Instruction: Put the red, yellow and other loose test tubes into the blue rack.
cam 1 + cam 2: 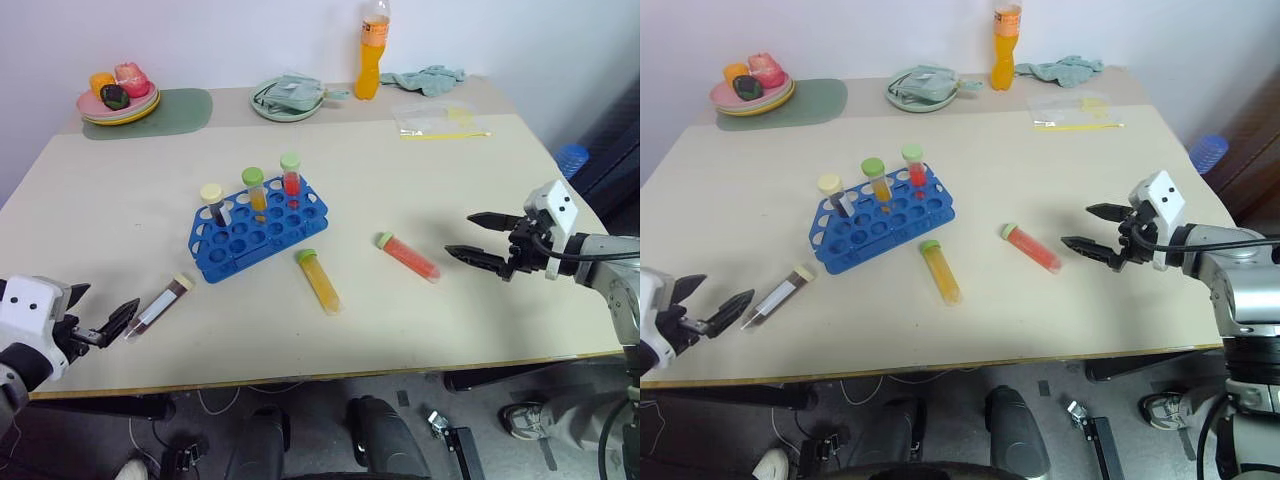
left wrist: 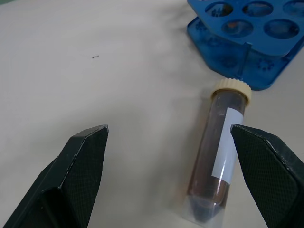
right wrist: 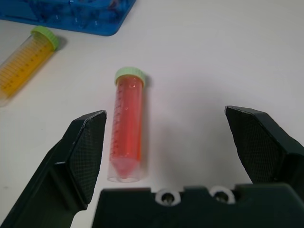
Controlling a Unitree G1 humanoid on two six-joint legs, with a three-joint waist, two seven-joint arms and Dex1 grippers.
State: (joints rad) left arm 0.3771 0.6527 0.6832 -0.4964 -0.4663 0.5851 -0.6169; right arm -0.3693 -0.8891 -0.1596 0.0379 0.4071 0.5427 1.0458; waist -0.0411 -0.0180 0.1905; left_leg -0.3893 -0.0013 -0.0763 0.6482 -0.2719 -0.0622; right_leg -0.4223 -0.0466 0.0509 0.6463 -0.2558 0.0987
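The blue rack (image 1: 258, 232) stands mid-table with three capped tubes upright in its back holes. Three loose test tubes lie flat on the table. The red one with a green cap (image 1: 408, 257) is just left of my right gripper (image 1: 460, 234), which is open and empty. In the right wrist view this red tube (image 3: 127, 128) lies near the left finger of that gripper (image 3: 165, 114). The yellow tube (image 1: 320, 282) lies in front of the rack. The dark brown tube with a cream cap (image 1: 160, 307) lies just beyond my open left gripper (image 1: 110, 297), beside one finger (image 2: 266, 161).
An orange drink bottle (image 1: 371, 50), a teal cloth (image 1: 430, 78) and a plate holding a cloth (image 1: 288, 98) line the far edge. Stacked plates with toy food (image 1: 118, 100) sit on a green mat at the back left. A clear plastic bag (image 1: 440, 120) lies at the back right.
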